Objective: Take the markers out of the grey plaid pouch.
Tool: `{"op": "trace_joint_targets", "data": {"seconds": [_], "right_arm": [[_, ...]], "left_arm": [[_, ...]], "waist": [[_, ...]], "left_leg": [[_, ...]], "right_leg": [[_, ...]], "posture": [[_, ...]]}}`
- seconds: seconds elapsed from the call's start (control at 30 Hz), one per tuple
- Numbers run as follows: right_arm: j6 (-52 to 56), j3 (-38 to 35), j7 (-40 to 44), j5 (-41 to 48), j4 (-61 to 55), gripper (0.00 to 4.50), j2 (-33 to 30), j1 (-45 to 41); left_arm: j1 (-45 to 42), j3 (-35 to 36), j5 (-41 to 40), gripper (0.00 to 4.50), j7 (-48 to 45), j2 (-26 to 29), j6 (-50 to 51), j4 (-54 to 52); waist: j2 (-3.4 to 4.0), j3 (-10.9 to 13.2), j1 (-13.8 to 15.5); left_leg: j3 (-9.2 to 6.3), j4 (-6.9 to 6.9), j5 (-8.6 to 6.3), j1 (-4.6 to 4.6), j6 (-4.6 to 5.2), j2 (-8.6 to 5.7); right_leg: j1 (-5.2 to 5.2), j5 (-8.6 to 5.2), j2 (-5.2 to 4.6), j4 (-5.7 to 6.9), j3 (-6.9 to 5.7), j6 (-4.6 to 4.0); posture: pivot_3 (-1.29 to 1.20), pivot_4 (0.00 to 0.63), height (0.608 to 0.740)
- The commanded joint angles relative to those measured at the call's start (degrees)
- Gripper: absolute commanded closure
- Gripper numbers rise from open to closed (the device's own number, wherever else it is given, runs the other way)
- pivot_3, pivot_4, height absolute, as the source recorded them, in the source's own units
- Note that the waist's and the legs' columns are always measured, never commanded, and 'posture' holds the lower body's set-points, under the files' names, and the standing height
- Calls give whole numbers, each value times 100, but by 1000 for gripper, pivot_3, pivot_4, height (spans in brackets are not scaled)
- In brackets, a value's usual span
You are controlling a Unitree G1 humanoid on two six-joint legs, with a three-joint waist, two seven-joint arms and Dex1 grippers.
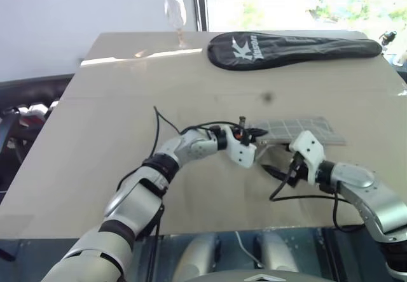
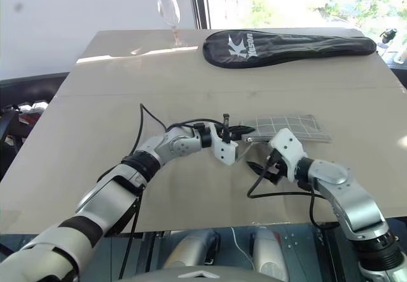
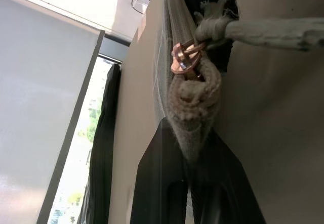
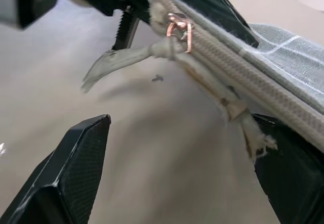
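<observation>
- Grey plaid fabric pouch [image 1: 299, 131]: flat on the beige table [image 1: 95, 167], well in front of the long black racket cover [image 1: 292, 48].
- Left gripper [image 1: 251, 143]: fingers clamped on the pouch's zipper-end corner.
- Left wrist view: copper zipper ring [image 3: 183, 60] above the clamped fabric.
- Right gripper [image 1: 280, 167]: jaws wide apart, just beside the same end; right wrist view shows a frayed fabric tab [image 4: 114, 62].

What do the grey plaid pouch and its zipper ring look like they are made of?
The grey plaid pouch looks like soft woven fabric, matte: ribbed weave and frayed threads show along its edge. The small copper-coloured zipper ring looks like metal, shiny with bright glints. The pale pull strap tied to it seems to be limp cloth.
</observation>
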Motion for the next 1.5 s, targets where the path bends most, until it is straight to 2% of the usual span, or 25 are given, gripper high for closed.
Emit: {"op": "trace_joint_targets", "data": {"seconds": [0.03, 0.47, 0.5, 0.53, 0.57, 0.6, 0.63, 0.77, 0.8, 1.2, 1.5], "right_arm": [[219, -82, 66, 138, -501, 162, -109, -116], [852, 118, 49, 245, -839, 162, -132, -296], [890, 89, 32, 271, -833, 661, -120, -307], [921, 63, 24, 293, -821, 958, -113, -325], [945, 40, 19, 310, -816, 1560, -114, -336], [960, 17, 24, 326, -809, 1980, -122, -343], [968, -3, 31, 339, -807, 2257, -136, -343], [976, -95, 72, 382, -769, 4162, -224, -343], [976, -113, 80, 393, -770, 4389, -238, -339], [1199, -520, -92, 612, -840, 4389, -282, -237], [1055, -2225, 293, 787, -211, 4389, -996, 837]], "left_arm": [[26, -26, 76, 4459, 54, 6, -52, 4], [-19, -72, 173, 4459, 102, -78, -55, 107], [-16, -73, 177, 4500, 105, -77, -54, 106], [-15, -73, 181, 4500, 108, -75, -53, 111], [-11, -73, 184, 4500, 109, -69, -53, 109], [-4, -74, 187, 4500, 111, -64, -55, 109], [3, -76, 193, 4500, 115, -57, -58, 107], [31, -85, 228, 4500, 139, -24, -70, 112], [37, -87, 238, 4500, 145, -15, -73, 111], [144, -53, 271, 4500, 212, 58, -62, 93], [271, 122, 114, 4500, 215, 329, 26, 95]], "waist": [[0, 0, 1], [0, -1, 9], [0, -1, 8], [0, -1, 8], [0, -1, 8], [0, -2, 8], [0, -2, 8], [0, -2, 7], [0, -2, 7], [0, -4, 6], [-4, -10, -9]], "left_leg": [[0, 0, 0, 0, 0, 0], [0, 4, 0, 2, 0, 0], [0, 4, 0, 2, 0, 0], [0, 4, 0, 2, 0, 0], [0, 4, 0, 2, 0, 0], [0, 4, 0, 3, 0, 0], [0, 4, 0, 3, 0, 0], [0, 4, 0, 3, 0, 0], [0, 4, 0, 3, 0, 0], [1, 5, 0, 5, 0, 0], [6, 3, 0, 10, 1, 1]], "right_leg": [[0, 0, 0, 1, 0, 0], [5, 0, -1, 1, -1, 0], [5, 0, -2, 1, -1, 0], [5, 0, -2, 1, -1, 0], [5, 0, -2, 1, -1, 0], [5, 0, -2, 1, -1, 0], [5, 0, -2, 2, -1, 0], [5, 0, -2, 2, -1, 0], [5, 0, -2, 1, -1, 0], [6, 1, -2, 4, 0, 0], [7, 1, -2, 5, 6, -1]], "posture": [[0, 150, 740], [0, 150, 740], [0, 150, 740], [0, 150, 740], [0, 150, 740], [0, 150, 740], [0, 150, 740], [0, 150, 740], [0, 150, 740], [0, 150, 740], [0, 150, 740]]}}
